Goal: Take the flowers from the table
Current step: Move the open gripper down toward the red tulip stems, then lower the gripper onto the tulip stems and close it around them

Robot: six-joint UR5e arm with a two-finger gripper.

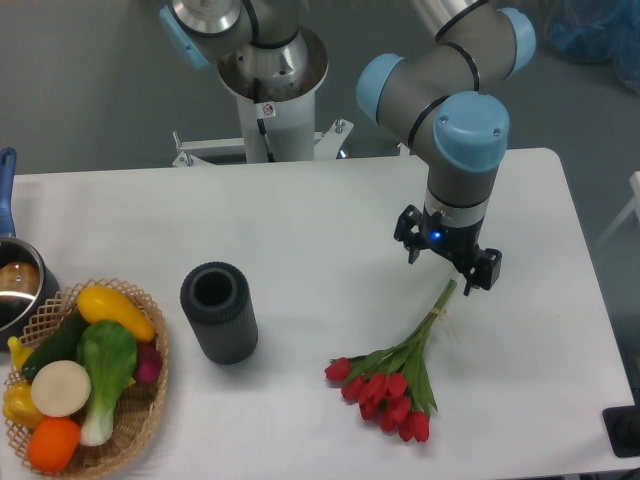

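Observation:
The flowers (392,383), a bunch of red tulips with green leaves and thin tied stems, lie on the white table (300,215) at the front right. The blooms point toward the front and the stem ends point back-right. My gripper (450,262) hangs pointing down well above the stem ends, at their far tip. Its two black fingers (411,245) are spread apart and open, with nothing between them. The blooms lie apart from the gripper, toward the front left.
A dark grey ribbed cylinder (218,312) stands upright left of the flowers. A wicker basket (152,400) of colourful vegetables sits at the front left corner. A metal pot (16,285) with a blue handle is at the left edge. The robot base (270,90) stands behind the table.

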